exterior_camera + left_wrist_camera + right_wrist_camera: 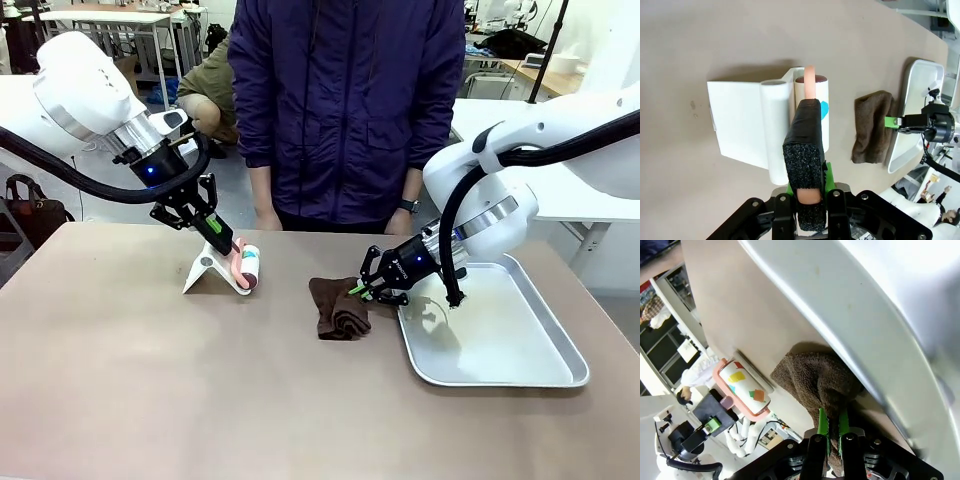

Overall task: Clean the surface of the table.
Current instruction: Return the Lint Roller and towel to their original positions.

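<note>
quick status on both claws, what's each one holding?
Left claw: shut on the pink handle of the lint roller, beside its white stand.
Right claw: shut on the brown cloth, next to the silver tray.

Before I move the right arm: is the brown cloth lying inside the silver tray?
No. In the front view the brown cloth lies on the table just left of the silver tray, pinched by the right gripper.

Pink roller handle (810,90) partly hidden inside left hand (810,185), tray (880,315) partly covered by right arm
</note>
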Available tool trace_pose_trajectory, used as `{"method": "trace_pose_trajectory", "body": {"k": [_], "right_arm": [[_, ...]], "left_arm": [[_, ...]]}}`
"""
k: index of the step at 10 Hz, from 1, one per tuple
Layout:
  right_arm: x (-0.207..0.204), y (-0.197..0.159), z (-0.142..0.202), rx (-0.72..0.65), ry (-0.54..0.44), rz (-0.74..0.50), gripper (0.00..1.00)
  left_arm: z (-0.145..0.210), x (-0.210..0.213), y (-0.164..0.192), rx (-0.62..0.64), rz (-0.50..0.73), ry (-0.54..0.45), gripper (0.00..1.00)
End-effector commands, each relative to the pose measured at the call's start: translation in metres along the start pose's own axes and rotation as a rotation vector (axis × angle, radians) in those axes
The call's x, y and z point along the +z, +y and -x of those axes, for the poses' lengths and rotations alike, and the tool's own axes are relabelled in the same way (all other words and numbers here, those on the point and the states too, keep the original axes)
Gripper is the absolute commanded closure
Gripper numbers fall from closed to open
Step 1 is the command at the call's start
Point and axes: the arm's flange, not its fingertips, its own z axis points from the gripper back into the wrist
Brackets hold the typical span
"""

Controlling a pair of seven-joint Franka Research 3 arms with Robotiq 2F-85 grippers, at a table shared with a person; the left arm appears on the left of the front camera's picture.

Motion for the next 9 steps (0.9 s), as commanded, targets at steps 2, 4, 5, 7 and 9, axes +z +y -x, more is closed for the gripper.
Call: {"method": "trace_pose_trajectory", "body": {"k": [2, 4, 5, 7, 9], "right_arm": [[-0.004, 0.0031, -0.0022, -0.002, 0.018, -0.01, 0.92], [-0.0039, 0.0023, -0.0028, -0.007, 0.024, -0.013, 0.92], [-0.0033, 0.0024, -0.0027, -0.004, 0.027, -0.016, 0.92], [-0.0025, 0.0021, -0.002, 0.007, 0.04, -0.011, 0.4], [-0.0016, 0.0016, -0.0015, 0.021, 0.056, -0.014, 0.0]], "left_arm": [[-0.0015, 0.0025, -0.0033, 0.018, -0.039, -0.019, 0.79], [-0.0003, 0.0027, -0.0032, 0.021, -0.052, -0.026, 0.79], [0.0005, 0.0028, -0.0033, 0.028, -0.062, -0.027, 0.41], [0.0007, 0.0025, -0.0027, 0.019, -0.091, -0.024, 0.0], [0.002, 0.0045, -0.0016, 0.014, -0.098, -0.027, 0.0]]}}
